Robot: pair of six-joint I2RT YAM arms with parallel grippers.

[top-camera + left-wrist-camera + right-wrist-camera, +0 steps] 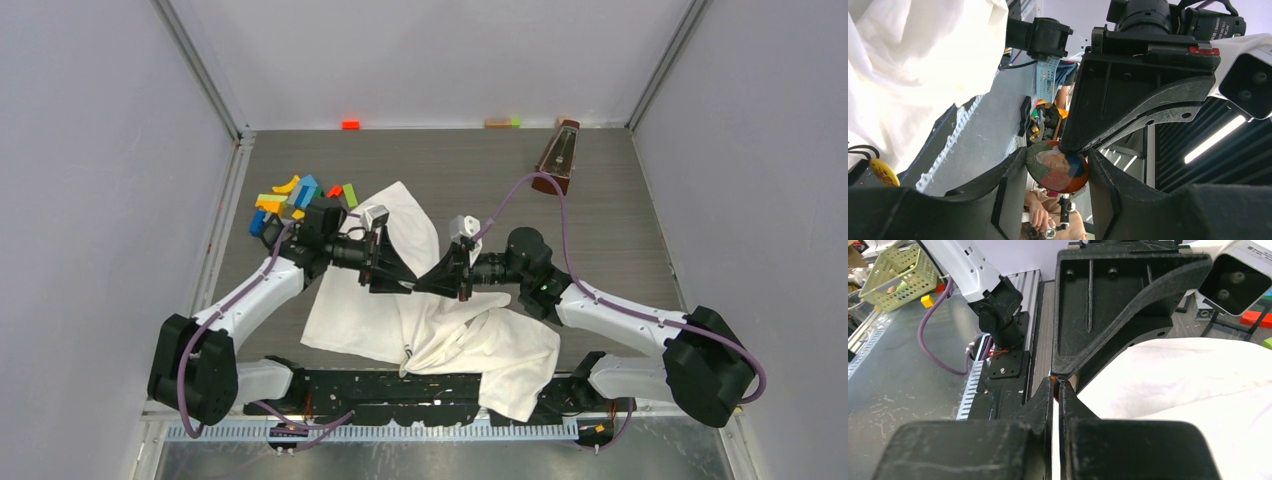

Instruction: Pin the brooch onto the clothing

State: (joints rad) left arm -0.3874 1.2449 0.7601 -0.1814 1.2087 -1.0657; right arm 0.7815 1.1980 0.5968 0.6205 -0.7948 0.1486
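The likeliest trouble lay in the double hold: with both grippers on one small brooch [1056,167], any pull or twist by one before the other let go could have wrenched it askew or flicked it out and down into the cloth. The right gripper [425,286] had its jaws all but closed, nipping the brooch's front and back at the edge nearest it, with only a sliver of orange showing between its fingers [1040,405]. The left gripper [405,284], turned crosswise to it, stood open just to the brooch's width, and its fingers [1003,195] appeared to touch the rim on either side. How firmly they pressed could not be told. The pin itself was hidden, so whether it was open or which way it pointed was unknown, and a wrong guess there would miss the fabric. The clothing [360,320] lay directly beneath both grippers, apart from them and slack, and loose cloth would likely give way under a pin. It showed plain white, rumpled into soft folds, with its printed front out of sight. The brooch was a round disc with a painted portrait and an orange border.
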